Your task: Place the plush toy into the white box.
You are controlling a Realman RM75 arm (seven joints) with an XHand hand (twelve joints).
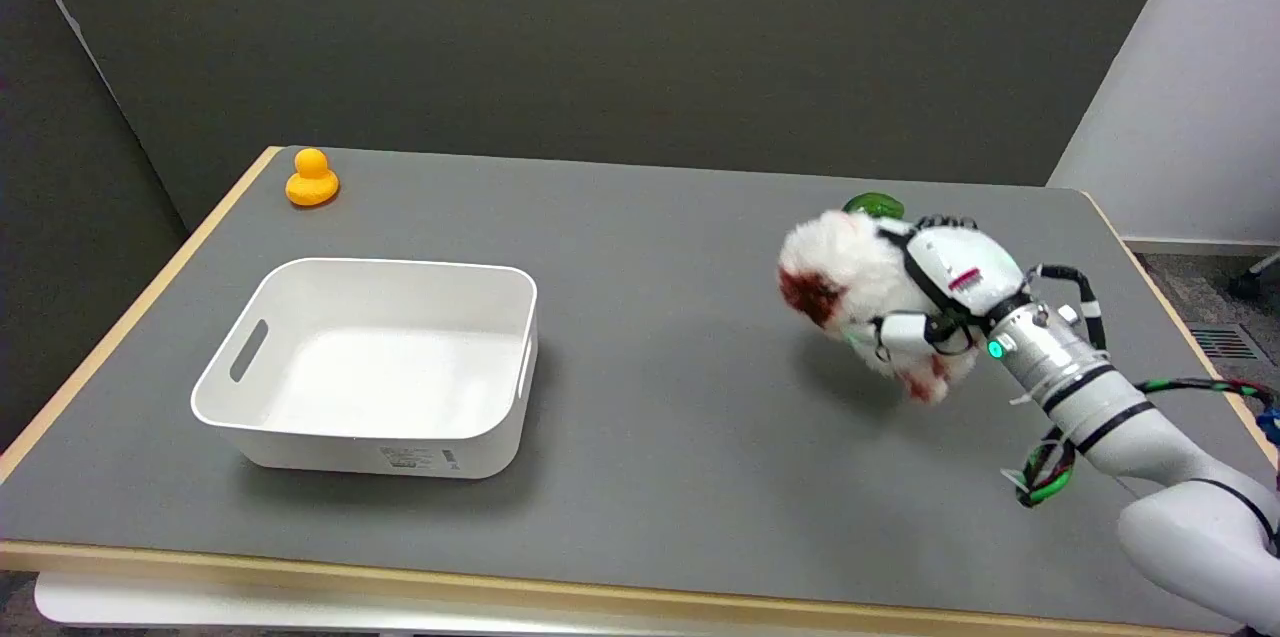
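Taking the white rectangular plastic box (pixel 375 367) as the landmark, it sits nearest the table's front edge, open side up, with a slot handle in each short wall and a small label on its near wall; nothing lies inside it. The white right arm (pixel 1130 427) reaches in well to the right of the box, from the lower right corner, angled up and toward the box, with a green light on its silver wrist and a bundle of coloured cables hanging beneath. Its black-and-white right hand (pixel 945 292) is wrapped around the fluffy white plush toy with red patches, fingers clasped over the fur from the side away from the box. The toy is well apart from the box, raised above the grey table top (pixel 660 417), its shadow falling below it. Behind the box, near the far left corner, stands a small orange rubber duck (pixel 312 179).
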